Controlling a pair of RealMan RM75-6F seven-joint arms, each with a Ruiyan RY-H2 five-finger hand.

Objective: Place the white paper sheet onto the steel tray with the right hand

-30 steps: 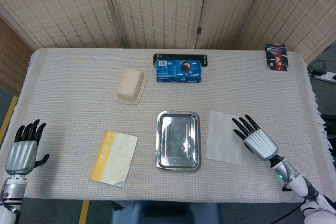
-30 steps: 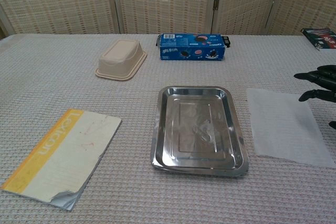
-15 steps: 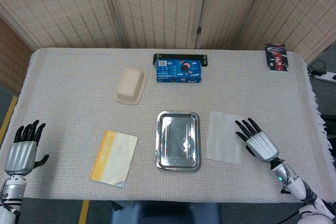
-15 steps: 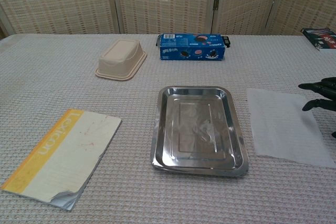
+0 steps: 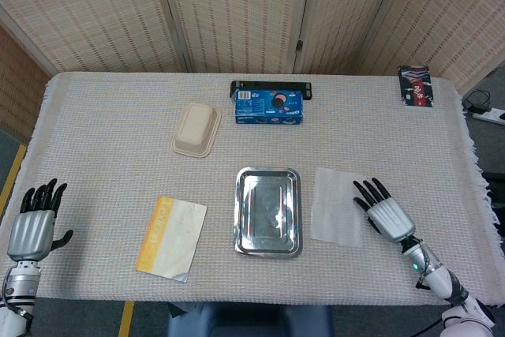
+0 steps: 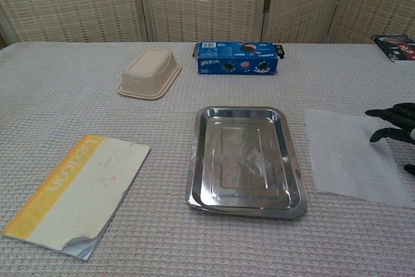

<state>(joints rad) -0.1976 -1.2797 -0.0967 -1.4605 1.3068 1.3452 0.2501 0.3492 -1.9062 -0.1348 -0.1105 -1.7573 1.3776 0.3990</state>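
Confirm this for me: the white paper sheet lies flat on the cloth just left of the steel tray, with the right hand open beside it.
One detail is wrong. The white paper sheet lies flat on the cloth to the right of the steel tray, not left of it; the head view shows this. What lies to the tray's left is the yellow-edged notebook. The right hand is indeed open beside the sheet.

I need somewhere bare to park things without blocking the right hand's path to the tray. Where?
Bare cloth lies between the notebook and the beige container, and right of the cookie box up to the dark packet. It is tight where the white paper sheet sits between the steel tray and the right hand.
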